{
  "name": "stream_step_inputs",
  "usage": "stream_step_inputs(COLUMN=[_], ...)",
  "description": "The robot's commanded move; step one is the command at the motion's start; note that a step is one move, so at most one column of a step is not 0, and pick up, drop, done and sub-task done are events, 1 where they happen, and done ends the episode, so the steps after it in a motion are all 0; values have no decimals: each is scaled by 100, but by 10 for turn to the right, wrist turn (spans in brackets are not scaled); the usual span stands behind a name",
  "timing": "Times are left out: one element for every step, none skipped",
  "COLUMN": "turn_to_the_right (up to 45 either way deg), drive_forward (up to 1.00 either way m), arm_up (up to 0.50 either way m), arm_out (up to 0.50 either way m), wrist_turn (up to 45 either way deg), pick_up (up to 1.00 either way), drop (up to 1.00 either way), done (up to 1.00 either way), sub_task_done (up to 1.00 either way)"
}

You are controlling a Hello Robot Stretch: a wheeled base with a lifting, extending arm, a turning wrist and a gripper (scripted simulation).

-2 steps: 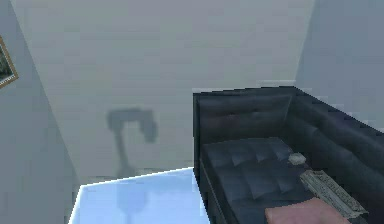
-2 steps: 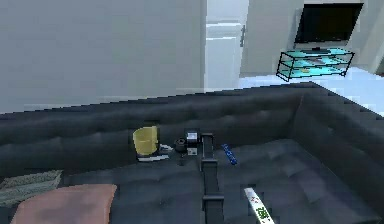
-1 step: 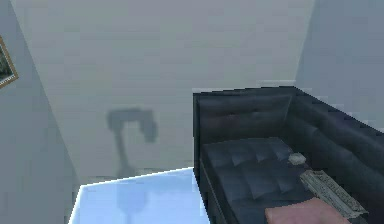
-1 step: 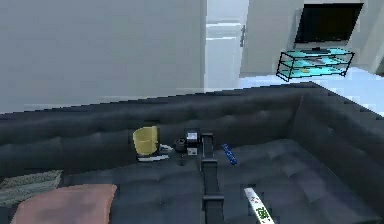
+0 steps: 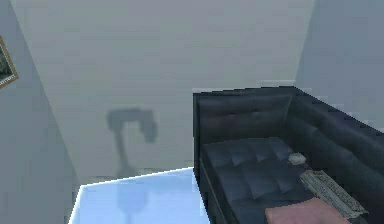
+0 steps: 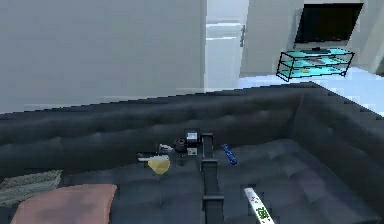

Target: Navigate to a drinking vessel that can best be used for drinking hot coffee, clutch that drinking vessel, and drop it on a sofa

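A dark tufted sofa point(image 6: 300, 130) runs across the arm side view and stands at the forward view's right point(image 5: 250, 160). My arm point(image 6: 208, 190) rises from the bottom edge over its seat. The gripper point(image 6: 176, 151) is at the arm's far end, above the seat cushions. A small yellowish thing point(image 6: 158, 165) lies on the seat just left of the gripper, and I cannot tell whether it is a cup. A small dark bit point(image 6: 148, 156) sits beside it. I cannot tell whether the gripper holds anything.
On the seat lie a blue remote point(image 6: 229, 154), a white-and-green flat thing point(image 6: 258, 206), a pink pillow point(image 6: 60, 205) point(image 5: 300, 213) and a newspaper point(image 6: 25, 182) point(image 5: 330, 190). Behind the sofa are a white door point(image 6: 225, 45) and a TV point(image 6: 330, 22) on a glass stand point(image 6: 315, 62). Pale floor point(image 5: 130, 200) lies ahead.
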Motion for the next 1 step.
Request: stream_step_inputs(turn_to_the_right=[0], drive_forward=[0], arm_up=[10], arm_out=[0], wrist_turn=[0], pick_up=[0], drop=[0], done=[0], sub_task_done=[0])
